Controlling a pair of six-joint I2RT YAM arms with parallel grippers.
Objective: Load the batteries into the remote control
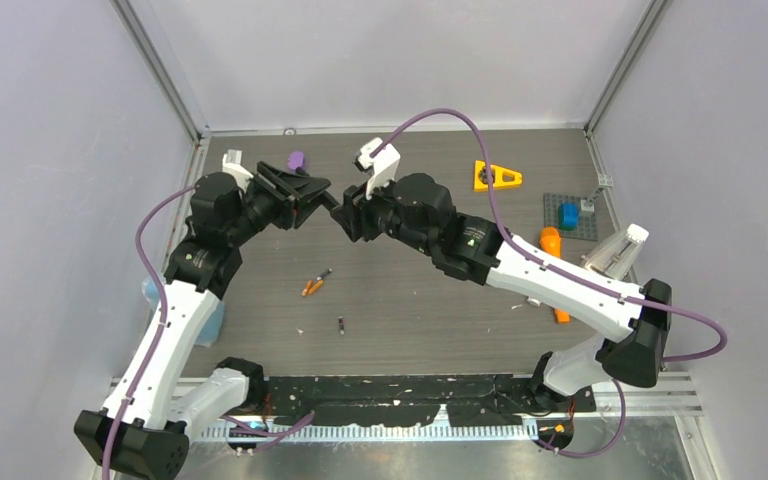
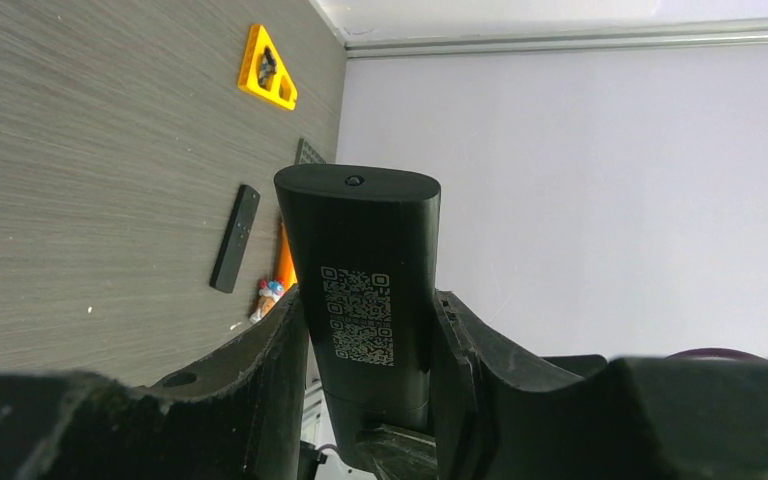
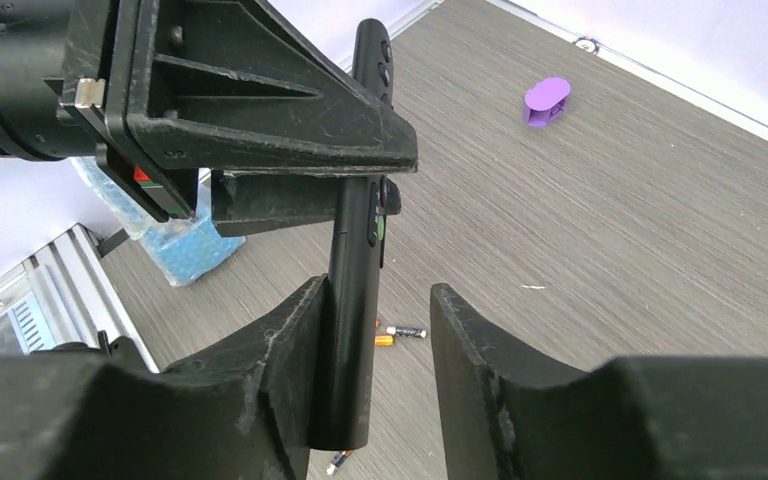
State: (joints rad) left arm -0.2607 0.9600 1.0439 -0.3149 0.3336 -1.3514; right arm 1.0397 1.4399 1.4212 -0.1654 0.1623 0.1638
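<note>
A grey wood-grain table [image 1: 440, 310] sits inside pale walls. The left gripper [image 2: 370, 325] pinches a black remote [image 2: 365, 260] tightly across its sides and holds it up off the table. The right gripper [image 3: 375, 350] straddles one end of the remote: one finger [image 3: 285, 350] touches it and the other stands apart. The batteries [image 1: 313, 285] lie loose on the table below the remote, nearer the arm bases.
</note>
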